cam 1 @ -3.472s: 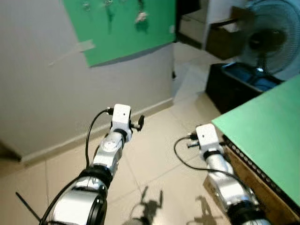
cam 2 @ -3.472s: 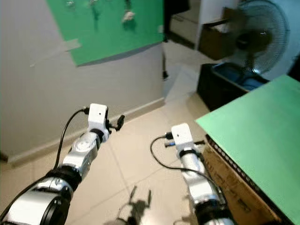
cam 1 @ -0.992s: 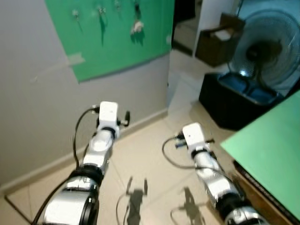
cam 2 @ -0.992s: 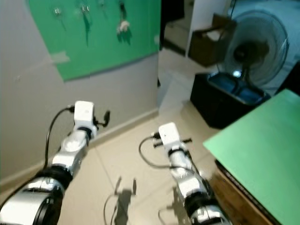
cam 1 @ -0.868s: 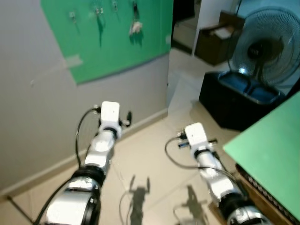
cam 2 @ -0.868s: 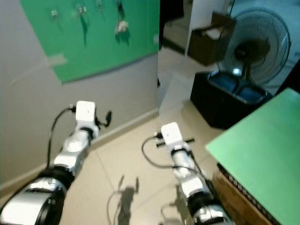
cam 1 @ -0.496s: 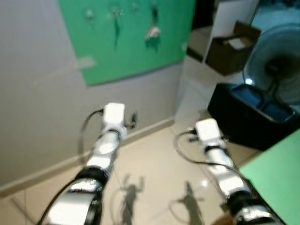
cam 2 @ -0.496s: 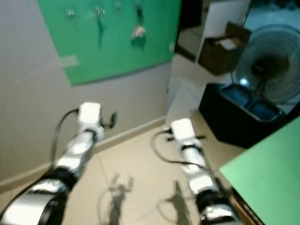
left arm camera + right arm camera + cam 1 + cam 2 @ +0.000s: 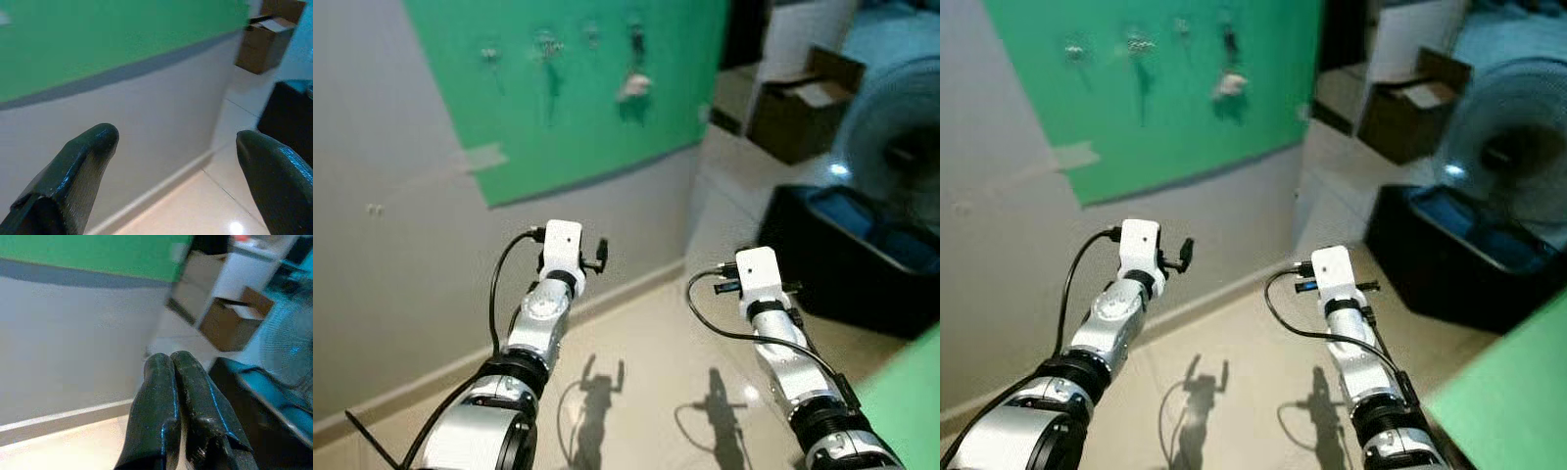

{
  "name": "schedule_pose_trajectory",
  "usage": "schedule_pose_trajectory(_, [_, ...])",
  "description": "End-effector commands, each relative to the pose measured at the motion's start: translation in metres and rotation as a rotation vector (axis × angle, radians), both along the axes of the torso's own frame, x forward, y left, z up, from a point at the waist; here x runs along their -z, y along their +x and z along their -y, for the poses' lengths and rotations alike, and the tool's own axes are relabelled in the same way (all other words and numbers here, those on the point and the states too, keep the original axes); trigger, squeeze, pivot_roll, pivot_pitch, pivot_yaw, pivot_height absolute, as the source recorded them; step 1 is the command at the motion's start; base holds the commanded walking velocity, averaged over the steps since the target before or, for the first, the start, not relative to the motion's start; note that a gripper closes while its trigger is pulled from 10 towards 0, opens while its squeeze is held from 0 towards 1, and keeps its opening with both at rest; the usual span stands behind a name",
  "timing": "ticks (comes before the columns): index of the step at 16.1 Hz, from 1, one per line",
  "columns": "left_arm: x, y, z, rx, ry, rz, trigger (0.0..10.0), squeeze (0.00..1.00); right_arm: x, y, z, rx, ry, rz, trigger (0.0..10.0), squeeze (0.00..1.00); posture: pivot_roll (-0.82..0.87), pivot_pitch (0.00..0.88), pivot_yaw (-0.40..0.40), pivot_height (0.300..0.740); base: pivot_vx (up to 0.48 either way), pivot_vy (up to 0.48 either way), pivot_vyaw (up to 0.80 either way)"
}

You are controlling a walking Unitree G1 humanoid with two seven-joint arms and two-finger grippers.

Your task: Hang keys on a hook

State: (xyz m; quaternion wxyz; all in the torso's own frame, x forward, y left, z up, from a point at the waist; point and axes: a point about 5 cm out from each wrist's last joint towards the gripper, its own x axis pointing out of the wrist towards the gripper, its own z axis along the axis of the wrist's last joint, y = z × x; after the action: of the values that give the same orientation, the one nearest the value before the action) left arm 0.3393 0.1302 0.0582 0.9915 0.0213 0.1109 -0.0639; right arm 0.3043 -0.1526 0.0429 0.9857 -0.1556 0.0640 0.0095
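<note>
Our left gripper (image 9: 176, 142) has its jaws spread wide, holding nothing; our right gripper (image 9: 175, 363) has its jaws pressed together. Both point toward the grey wall (image 9: 401, 264). Keys (image 9: 634, 86) hang on the green board (image 9: 597, 117) above.

Grey wall (image 9: 401, 255) — glossy tiled floor (image 9: 646, 343)

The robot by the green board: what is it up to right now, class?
The robot faces a grey wall bearing a green board with hooks, where a white key bunch already hangs. Both arms are held out low over the tiled floor. The left claw is open and holds nothing; the right claw is shut, with no keys visible in it. Nothing is being handled.
</note>
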Motion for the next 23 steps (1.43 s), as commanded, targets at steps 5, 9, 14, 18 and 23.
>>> schedule_pose_trajectory(5, [-0.004,0.003,-0.002,0.003,0.002,0.011,10.0,0.00,0.000,0.001,-0.007,-0.014,0.013,-0.006,10.0,0.00,-0.12,0.000,0.048,0.740,0.428,0.000,0.00])
schedule_pose_trajectory(9, [-0.003,0.001,-0.001,0.013,-0.008,0.010,10.0,0.00,0.004,0.000,-0.008,-0.018,-0.010,-0.030,10.0,0.00,-0.11,0.000,0.040,0.740,0.428,0.000,0.00])
schedule_pose_trajectory(14, [-0.002,0.000,0.000,0.015,-0.006,0.007,10.0,0.00,0.009,-0.003,-0.010,-0.038,-0.005,-0.051,10.0,0.00,-0.11,0.000,0.042,0.740,0.427,0.000,0.00])
schedule_pose_trajectory(18, [0.001,0.000,-0.003,0.004,0.043,-0.009,10.0,0.00,0.011,-0.006,-0.017,-0.086,-0.002,-0.065,10.0,0.00,-0.11,0.000,0.041,0.740,0.000,0.000,0.68])
schedule_pose_trajectory(23, [0.001,-0.001,-0.003,-0.001,0.046,-0.004,10.0,0.00,0.010,-0.005,-0.018,-0.095,-0.012,-0.067,10.0,0.00,-0.10,0.000,0.037,0.740,0.000,0.000,0.65])
